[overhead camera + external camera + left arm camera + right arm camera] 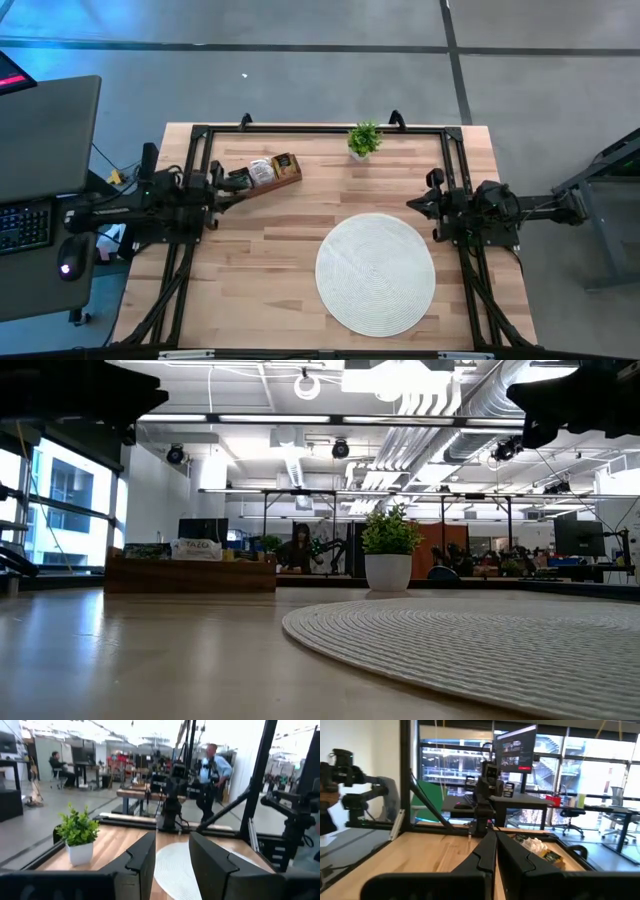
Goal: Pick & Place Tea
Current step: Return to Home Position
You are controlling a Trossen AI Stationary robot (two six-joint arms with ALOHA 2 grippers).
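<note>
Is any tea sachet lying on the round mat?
No: from above, the round mat is bare, and the sachets sit in the wooden tray.

Bench (250,260): pale wood planks inside a black frame.

Floor (300,90) round the bench: grey concrete, with dark seam lines crossing beyond its far edge.

Left of the bench: grey desk (35,295) carrying a black keyboard (25,225) and a mouse (67,267).

Across the bench, low view: open office hall. White ceiling, exposed ducts (440,400), long strip light (300,418). Tall windows (60,510) to one side, daylight coming in.

Past the bench's left edge, right wrist view: a run of large bright windows (600,775), a screen (515,747) raised on a stand, a dark office chair (570,822).

Past the bench's right edge, left wrist view: a wooden worktable (137,794) on pale floor, light glaring overhead.
</note>
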